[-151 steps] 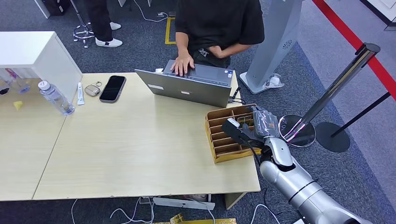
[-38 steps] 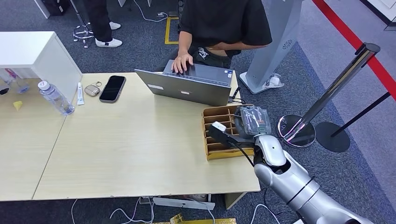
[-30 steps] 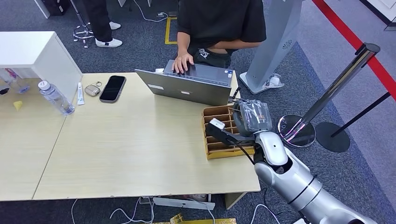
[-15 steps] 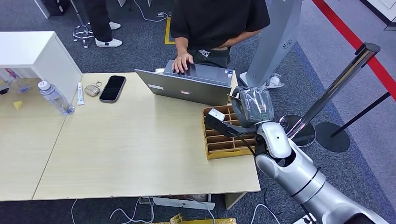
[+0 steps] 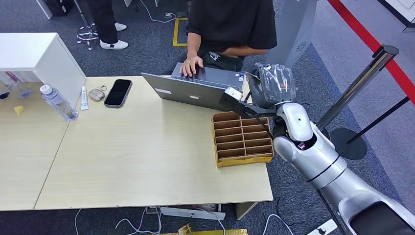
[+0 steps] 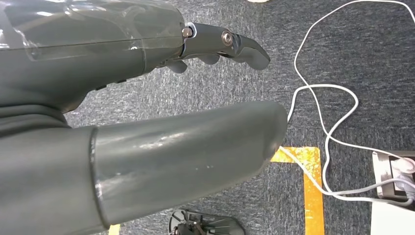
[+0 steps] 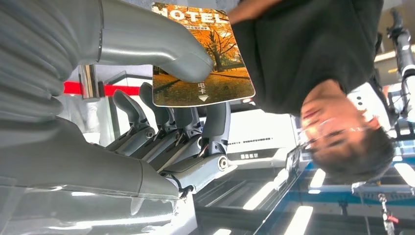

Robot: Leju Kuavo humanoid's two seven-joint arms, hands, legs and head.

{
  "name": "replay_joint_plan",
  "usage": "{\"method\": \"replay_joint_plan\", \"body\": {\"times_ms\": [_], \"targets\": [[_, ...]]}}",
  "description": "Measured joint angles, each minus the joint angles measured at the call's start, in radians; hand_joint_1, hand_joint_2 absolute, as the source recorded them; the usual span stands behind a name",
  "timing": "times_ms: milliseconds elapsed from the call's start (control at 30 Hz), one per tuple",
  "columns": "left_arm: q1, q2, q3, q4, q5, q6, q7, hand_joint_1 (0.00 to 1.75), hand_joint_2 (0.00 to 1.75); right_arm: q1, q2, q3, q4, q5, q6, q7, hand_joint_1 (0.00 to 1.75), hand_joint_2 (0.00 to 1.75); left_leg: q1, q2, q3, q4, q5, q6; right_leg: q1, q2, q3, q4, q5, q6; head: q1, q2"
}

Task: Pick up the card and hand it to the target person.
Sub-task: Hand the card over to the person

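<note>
Right hand (image 5: 270, 85): raised above the table (image 5: 137, 161) beyond the divided tray (image 5: 241, 138), close to the person (image 5: 230, 24). Card (image 7: 203, 58) pinched between thumb and fingers (image 7: 215, 122). Left hand (image 6: 147, 98): holding nothing, fingers apart, above carpet.

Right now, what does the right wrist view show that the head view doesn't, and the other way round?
Right wrist view alone: the card, an autumn-tree picture printed HOTEL, pinched under the thumb.

Head view alone: the table, laptop, phone, water bottle and wooden slotted organizer.

Both: the right hand raised toward the person in the black shirt.
</note>
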Motion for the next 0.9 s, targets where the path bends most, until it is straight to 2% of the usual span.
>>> {"method": "replay_joint_plan", "body": {"times_ms": [467,900], "targets": [[0.0,0.0,-0.005,0.0,-0.014,-0.002,0.0,0.0,0.0,-0.055,0.004,0.001,0.078,-0.017,-0.013,-0.018,1.48,1.75,0.0,0.0,-0.001,0.0,0.0,0.0,0.0,0.0,0.0,0.0,0.0,0.0,0.0,0.0],[-0.006,0.0,-0.03,0.0,-0.034,-0.016,0.012,0.0,0.0,-0.139,0.055,0.016,0.243,-0.062,-0.038,-0.069,1.46,1.75,0.0,-0.001,-0.001,0.0,0.0,0.0,0.0,-0.001,0.0,0.0,0.0,0.0,0.0,0.0]]}}
